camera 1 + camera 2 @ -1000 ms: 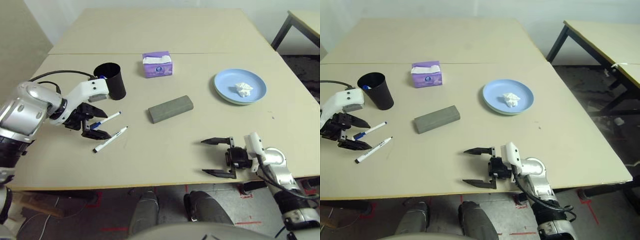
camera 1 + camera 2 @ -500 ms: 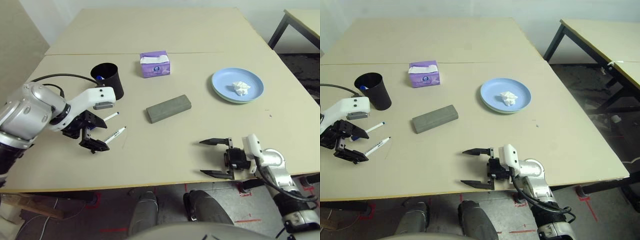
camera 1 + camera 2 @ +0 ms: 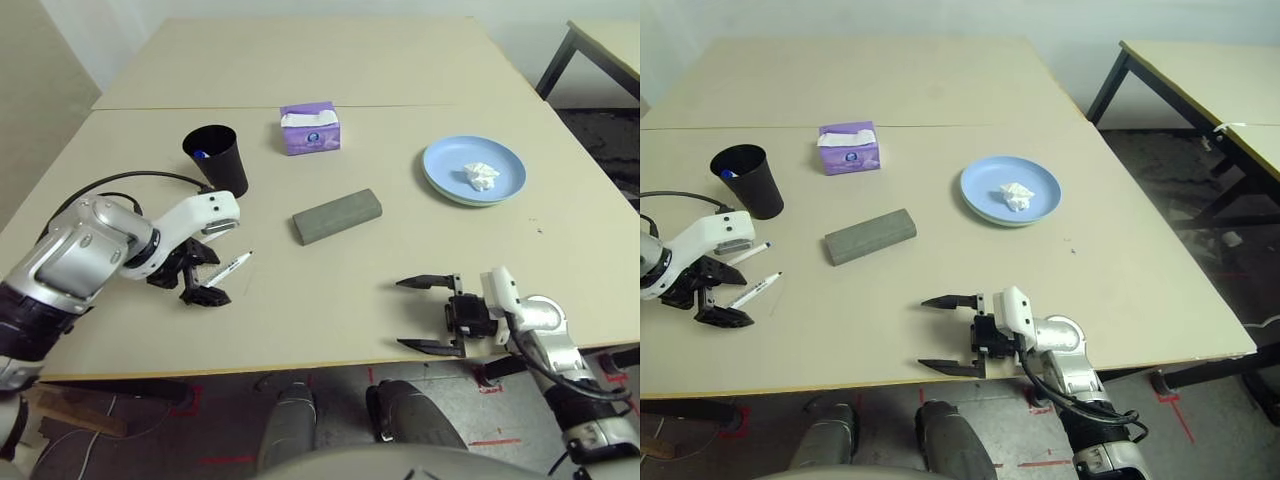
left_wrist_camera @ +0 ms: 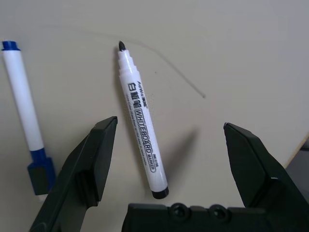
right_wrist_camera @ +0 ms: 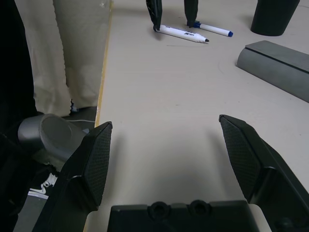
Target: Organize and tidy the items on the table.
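On table: 2 markers, 1 case, 1 plate; both grippers released.

second marker: mostly hidden by left arm | cup contents: unclear

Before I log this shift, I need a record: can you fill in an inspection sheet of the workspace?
Surface: beige table, seam across it, a thin pen line beside the uncapped marker.
Job's things: uncapped marker between the left hand's fingers, untouched; capped marker beside it; grey case mid-table; blue plate holding a crumpled tissue.
Clutter: black cup, purple tissue box.
Hands: left open, over the marker; right hand open, level, near the table's front edge.
Cables: black cable on left arm.
Surroundings: second table, black legs.
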Controlling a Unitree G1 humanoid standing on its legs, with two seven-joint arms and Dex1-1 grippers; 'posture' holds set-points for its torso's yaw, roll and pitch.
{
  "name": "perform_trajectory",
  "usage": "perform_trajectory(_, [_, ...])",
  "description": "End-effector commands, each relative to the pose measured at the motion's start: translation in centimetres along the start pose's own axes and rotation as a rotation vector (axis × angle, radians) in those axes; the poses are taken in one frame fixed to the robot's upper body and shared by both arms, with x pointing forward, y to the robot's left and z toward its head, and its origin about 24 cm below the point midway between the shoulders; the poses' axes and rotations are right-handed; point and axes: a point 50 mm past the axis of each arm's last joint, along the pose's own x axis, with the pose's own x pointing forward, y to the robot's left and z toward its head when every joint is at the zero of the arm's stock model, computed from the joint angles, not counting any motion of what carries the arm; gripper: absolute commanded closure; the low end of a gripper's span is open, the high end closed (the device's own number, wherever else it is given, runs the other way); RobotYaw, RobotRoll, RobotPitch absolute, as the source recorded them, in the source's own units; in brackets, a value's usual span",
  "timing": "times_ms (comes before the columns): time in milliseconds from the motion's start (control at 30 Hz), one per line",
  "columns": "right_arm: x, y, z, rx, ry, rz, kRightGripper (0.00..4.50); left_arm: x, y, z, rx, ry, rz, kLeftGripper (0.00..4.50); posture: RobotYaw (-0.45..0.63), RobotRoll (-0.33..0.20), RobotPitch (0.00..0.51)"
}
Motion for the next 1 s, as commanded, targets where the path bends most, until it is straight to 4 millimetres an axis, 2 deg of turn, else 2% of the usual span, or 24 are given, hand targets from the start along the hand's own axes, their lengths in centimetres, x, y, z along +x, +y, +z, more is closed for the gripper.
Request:
perform_trajectory(33, [0.2,0.4,0.1,-0.005,0.012,0.018,0.00,0.7,-0.1,-0.1,-0.009,0.016,-0.010,0.03,-0.12,0.000,0.118])
perform_trajectory(467, [0.5,0.2,0.5,-0.015,0.016,0.015,0.00,1.0,-0.5,-0.2,-0.003,0.032,-0.018,0.03,-0.11,0.000,0.113])
perform_trajectory(900, [1.1,-0.2,1.0,-0.024,0.012,0.000,0.00,1.2,-0.9,-0.5,-0.022,0.024,-0.035,4.16,-0.11,0.000,0.113])
perform_trajectory(1000, [1.3,-0.4,1.2,-0.028,0.008,-0.003,0.00,1.3,-0.9,-0.5,-0.025,0.022,-0.037,4.21,-0.12,0.000,0.115])
